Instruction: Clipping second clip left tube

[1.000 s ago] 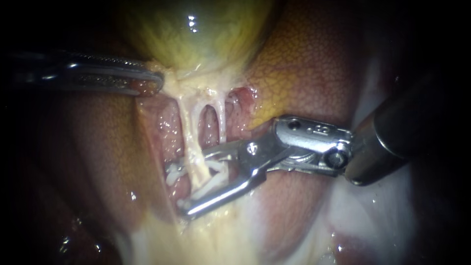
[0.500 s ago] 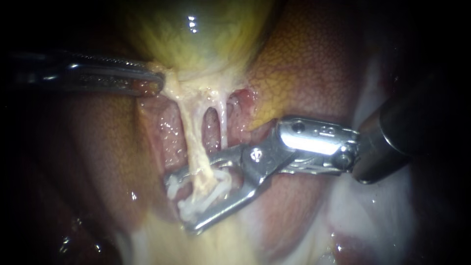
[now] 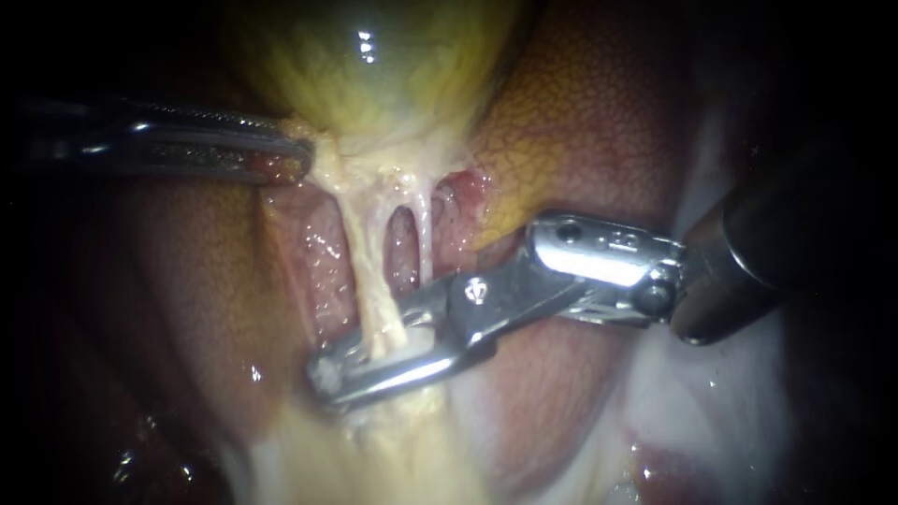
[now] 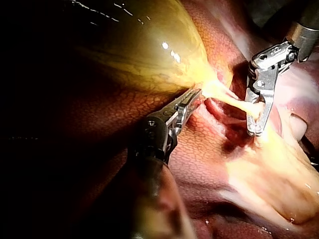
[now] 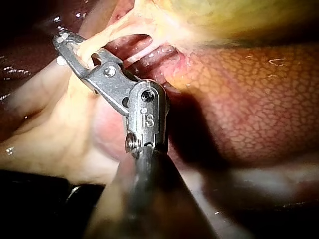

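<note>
Mottled red-brown liver [image 3: 599,122] fills the background, with the yellow-green gallbladder [image 3: 393,65] above. The left tube [image 3: 369,262] runs almost straight down from the gallbladder's neck, with the thinner right tube [image 3: 426,234] just beside it. The right instrument [image 3: 327,374] has its end effector nearly closed across the left tube's lower end, squeezing it from both sides. Whether the whitish bit at its tip is a clip is hard to tell. The left instrument [image 3: 295,159] has its end effector clamped on tissue at the gallbladder's neck; its shaft is lost in shadow.

Narrow gap between left tube [image 3: 368,266] and right tube [image 3: 426,234], liver [image 3: 599,122] perhaps behind
</note>
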Tool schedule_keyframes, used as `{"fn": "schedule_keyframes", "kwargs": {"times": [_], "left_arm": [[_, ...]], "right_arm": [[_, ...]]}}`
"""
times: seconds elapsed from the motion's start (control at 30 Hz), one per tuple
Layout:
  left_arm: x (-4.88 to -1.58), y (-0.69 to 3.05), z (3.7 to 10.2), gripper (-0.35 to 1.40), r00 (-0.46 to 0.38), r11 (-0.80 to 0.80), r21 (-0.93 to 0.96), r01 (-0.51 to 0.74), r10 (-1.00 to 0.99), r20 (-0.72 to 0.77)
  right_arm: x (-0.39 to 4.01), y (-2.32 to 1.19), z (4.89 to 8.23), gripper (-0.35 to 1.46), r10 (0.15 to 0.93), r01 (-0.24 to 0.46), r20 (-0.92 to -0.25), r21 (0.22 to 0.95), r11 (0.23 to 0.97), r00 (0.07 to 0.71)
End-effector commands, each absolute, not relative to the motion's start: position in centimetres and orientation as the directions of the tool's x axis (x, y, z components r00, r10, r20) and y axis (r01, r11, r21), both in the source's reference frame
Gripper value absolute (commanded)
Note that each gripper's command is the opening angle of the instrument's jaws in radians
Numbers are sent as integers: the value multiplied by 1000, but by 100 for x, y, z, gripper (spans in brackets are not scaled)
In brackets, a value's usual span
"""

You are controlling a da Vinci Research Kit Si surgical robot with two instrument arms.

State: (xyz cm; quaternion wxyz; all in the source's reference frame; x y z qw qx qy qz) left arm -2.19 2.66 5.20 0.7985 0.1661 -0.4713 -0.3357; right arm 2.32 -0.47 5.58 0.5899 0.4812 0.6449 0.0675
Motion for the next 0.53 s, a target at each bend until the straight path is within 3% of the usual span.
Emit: {"fn": "schedule_keyframes", "kwargs": {"times": [0.03, 0.53], "left_arm": [[-220, 266, 519, -35, 330, 720, 582, 379, -693, 641], [-220, 266, 519, -35, 330, 719, 582, 379, -693, 641]], "right_arm": [[233, -47, 558, -35, 699, 547, -698, 651, 525, 160], [232, -49, 556, -35, 715, 540, -677, 672, 507, 172]]}}
